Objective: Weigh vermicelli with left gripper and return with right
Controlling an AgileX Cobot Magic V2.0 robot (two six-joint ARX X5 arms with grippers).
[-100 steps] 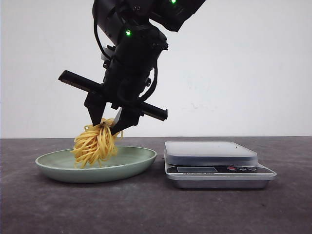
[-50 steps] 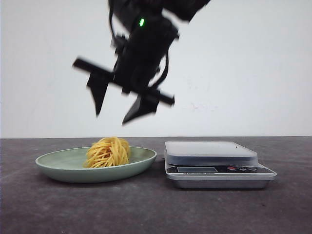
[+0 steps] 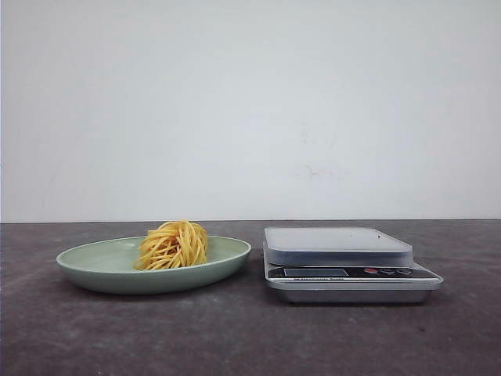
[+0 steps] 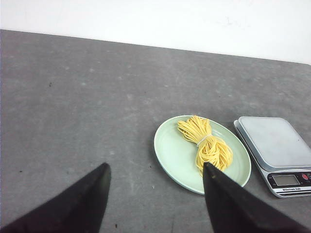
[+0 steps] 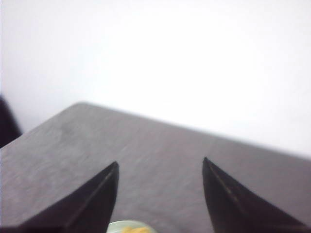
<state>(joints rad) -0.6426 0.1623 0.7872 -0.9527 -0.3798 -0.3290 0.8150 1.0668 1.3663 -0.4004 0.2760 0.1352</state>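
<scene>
Now the vermicelli (image 3: 173,245) rests on the green plate (image 3: 94,262), with the scale (image 3: 344,270) at its 3 o'clock on the worktop (image 3: 250,337). My left fingers (image 4: 155,194) and right fingers (image 5: 160,194) are both spread and grasp nothing. Judging by the loose, springy loops, strands could snag a fingertip, and the bundle could unravel or spill over the rim.

Background. A plain white wall (image 3: 250,110) fills the upper part of the front view, unmarked except for a faint smudge right of centre. Below it, a dark grey, lightly speckled tabletop (image 3: 250,337) spans the lower frame, meeting the wall in a straight horizontal line. Illumination is even and diffuse.
</scene>
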